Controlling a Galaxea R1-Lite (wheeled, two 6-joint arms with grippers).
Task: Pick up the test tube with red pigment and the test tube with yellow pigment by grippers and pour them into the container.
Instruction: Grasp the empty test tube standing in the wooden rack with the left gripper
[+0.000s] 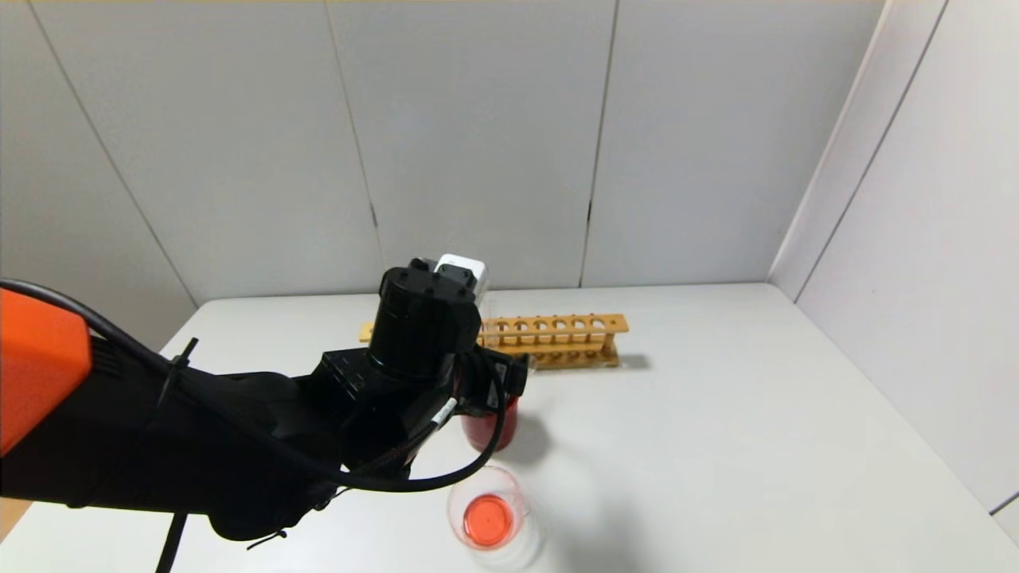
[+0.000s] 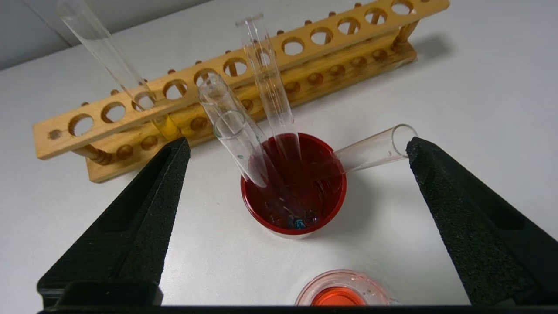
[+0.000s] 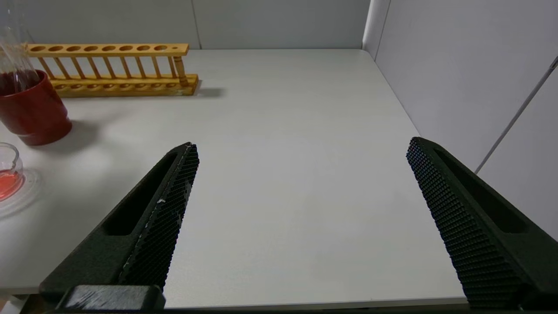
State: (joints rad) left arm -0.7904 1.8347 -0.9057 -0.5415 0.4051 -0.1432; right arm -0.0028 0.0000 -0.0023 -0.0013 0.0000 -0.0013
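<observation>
Pale grey wall panels enclose a white table [image 1: 716, 414], seen from beside the robot. Toward the back of the table stands a long wooden test tube rack [image 2: 270, 56] with a row of round holes. One thin clear glass test tube with yellow liquid at its bottom [image 2: 163, 124] leans in a hole near one end of the rack.

Just in front of the rack sits an opaque dark red cup [image 2: 293, 192]. Several clear glass test tubes [image 2: 237, 144] rest in it at different angles, and one of them [image 2: 375, 146] lies tilted over the rim. Which of these is the red-pigment tube cannot be told.

Nearer the robot, apart from the cup, stands a small round clear glass beaker [image 1: 487, 519] holding orange-red liquid.

A boxy black left gripper [image 2: 296, 152] on a bulky black arm hangs above the red cup, its two padded jaws spread wide and holding nothing. One tilted tube's mouth lies very close to one jaw.

A black right gripper [image 3: 301, 152] waits well above bare table on the robot's right, well apart from the glassware, jaws also spread wide and empty
</observation>
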